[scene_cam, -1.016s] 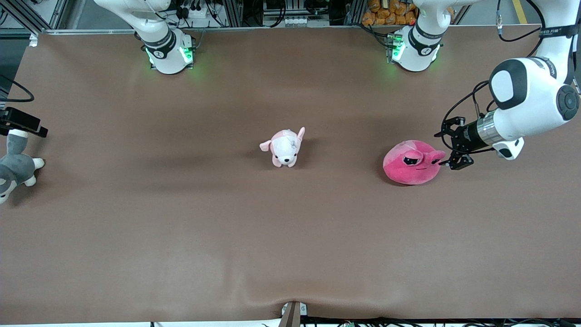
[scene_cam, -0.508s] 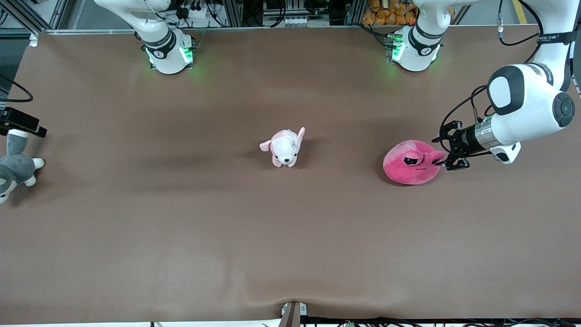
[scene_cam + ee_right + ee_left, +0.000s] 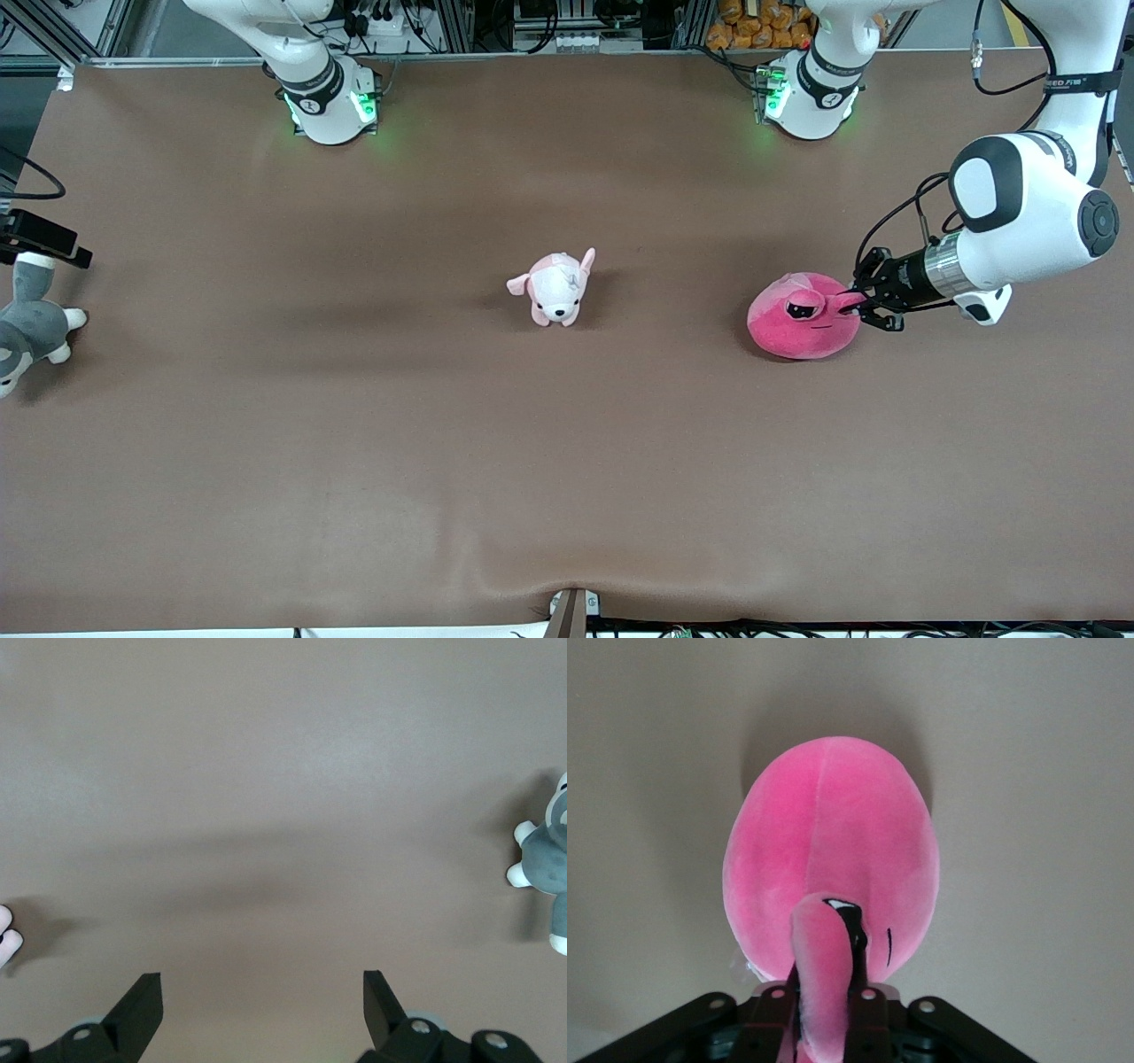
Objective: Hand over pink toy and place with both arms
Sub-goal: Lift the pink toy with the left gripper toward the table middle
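Observation:
The pink toy point(image 3: 802, 321), a hot-pink round plush with half-lidded black eyes, lies on the brown table toward the left arm's end. My left gripper point(image 3: 855, 302) comes down from above at a slight tilt and is shut on a bulging pink part at the toy's edge. In the left wrist view the toy point(image 3: 828, 842) fills the middle, and my left gripper point(image 3: 824, 967) pinches its pink bulge between both fingers. My right gripper point(image 3: 261, 981) is open and empty, high over bare table. It shows at the left edge of the front view.
A small pale pink-and-white puppy plush point(image 3: 555, 289) stands mid-table. A grey-and-white plush point(image 3: 27, 330) lies at the right arm's end, below and to the side of my black right gripper; it also shows in the right wrist view point(image 3: 545, 864). The two arm bases point(image 3: 330, 99) stand along the back edge.
My left gripper has closed from open onto the pink toy's bulging edge. The left arm has shifted slightly toward the toy. The right arm's side is unchanged.

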Controlling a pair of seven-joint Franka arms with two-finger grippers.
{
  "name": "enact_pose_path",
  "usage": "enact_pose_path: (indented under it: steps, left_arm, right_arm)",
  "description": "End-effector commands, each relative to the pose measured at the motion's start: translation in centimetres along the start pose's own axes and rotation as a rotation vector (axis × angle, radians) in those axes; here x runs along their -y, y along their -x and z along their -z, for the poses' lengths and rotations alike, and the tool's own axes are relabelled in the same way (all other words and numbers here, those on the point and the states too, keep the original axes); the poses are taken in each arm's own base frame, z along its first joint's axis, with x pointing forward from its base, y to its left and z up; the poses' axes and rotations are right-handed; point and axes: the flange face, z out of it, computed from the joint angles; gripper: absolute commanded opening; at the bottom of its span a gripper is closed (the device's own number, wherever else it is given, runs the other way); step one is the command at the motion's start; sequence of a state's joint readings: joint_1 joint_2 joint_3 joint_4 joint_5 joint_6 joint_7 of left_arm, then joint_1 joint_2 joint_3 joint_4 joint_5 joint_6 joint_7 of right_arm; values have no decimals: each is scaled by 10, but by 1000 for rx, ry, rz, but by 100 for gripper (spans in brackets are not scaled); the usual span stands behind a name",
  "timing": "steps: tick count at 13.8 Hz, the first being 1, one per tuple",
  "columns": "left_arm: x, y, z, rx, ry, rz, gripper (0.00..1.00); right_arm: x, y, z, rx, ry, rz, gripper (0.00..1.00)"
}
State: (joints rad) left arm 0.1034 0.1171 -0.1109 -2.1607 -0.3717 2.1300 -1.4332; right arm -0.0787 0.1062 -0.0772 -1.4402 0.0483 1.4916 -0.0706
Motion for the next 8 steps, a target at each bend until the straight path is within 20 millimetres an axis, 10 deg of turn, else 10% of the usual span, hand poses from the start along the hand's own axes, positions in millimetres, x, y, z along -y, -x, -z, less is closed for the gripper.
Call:
enact_pose_path:
  steps: [1, 8]
  left_arm:
    - [-9, 8, 9, 21, 0, -22, 0]
    - [-1, 72, 106, 62, -81, -155, 0]
  right_arm:
    - [0, 2, 2, -4, -12, 11, 100]
    - [6, 2, 6, -13, 2, 15, 100]
